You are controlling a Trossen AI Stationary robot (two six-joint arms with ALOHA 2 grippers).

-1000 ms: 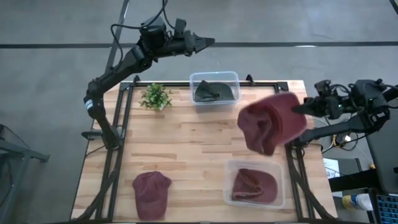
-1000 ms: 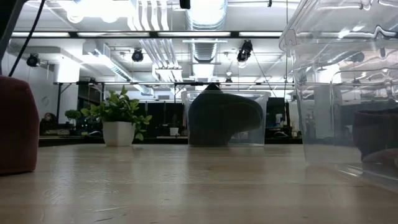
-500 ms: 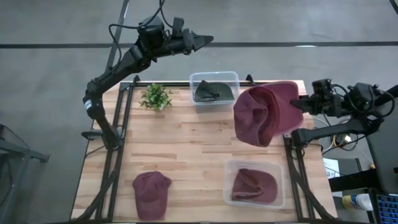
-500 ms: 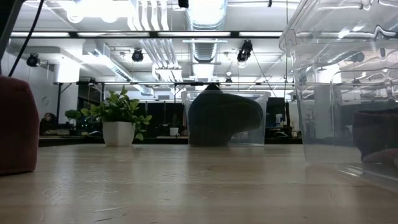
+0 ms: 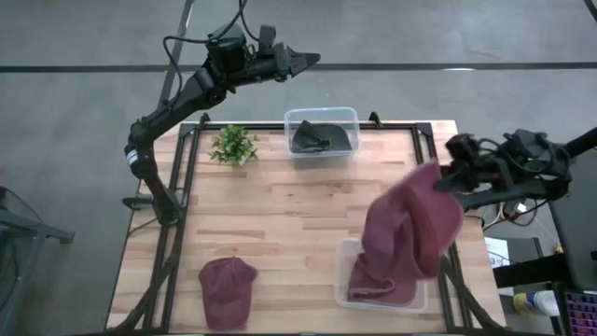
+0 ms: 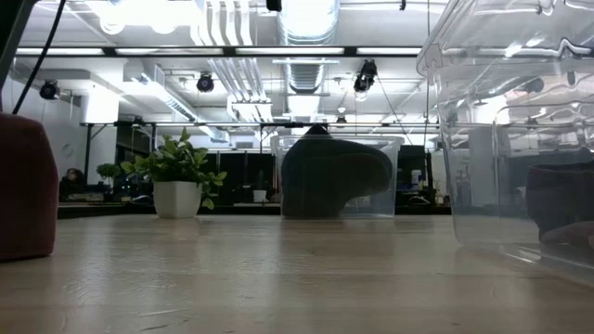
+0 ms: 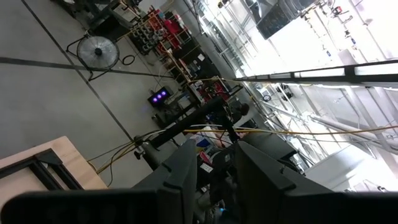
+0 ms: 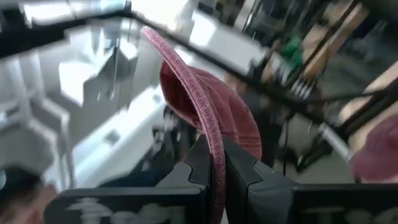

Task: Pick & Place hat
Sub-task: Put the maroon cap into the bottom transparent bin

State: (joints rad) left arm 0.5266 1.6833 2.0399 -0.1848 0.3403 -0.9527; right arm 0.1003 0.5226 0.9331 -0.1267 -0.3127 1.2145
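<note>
Maroon fabric hat (image 5: 408, 231) hangs at lower right above the clear plastic bin (image 5: 345, 280), its brim pinched in the right gripper (image 5: 446, 177) jaws. Left gripper (image 5: 306, 61) reaches beyond the table's top edge; its jaws are part open and empty.

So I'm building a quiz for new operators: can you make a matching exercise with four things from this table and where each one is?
Things:
1. dark green hat
2. plant
3. maroon hat on the table
4. maroon hat held by the right gripper

Places:
A. hanging above the near right bin
B. lying loose at the near left of the table
C. inside the far clear bin
D. standing at the far left, beside the far bin

Pairs: 1-C, 2-D, 3-B, 4-A
</note>
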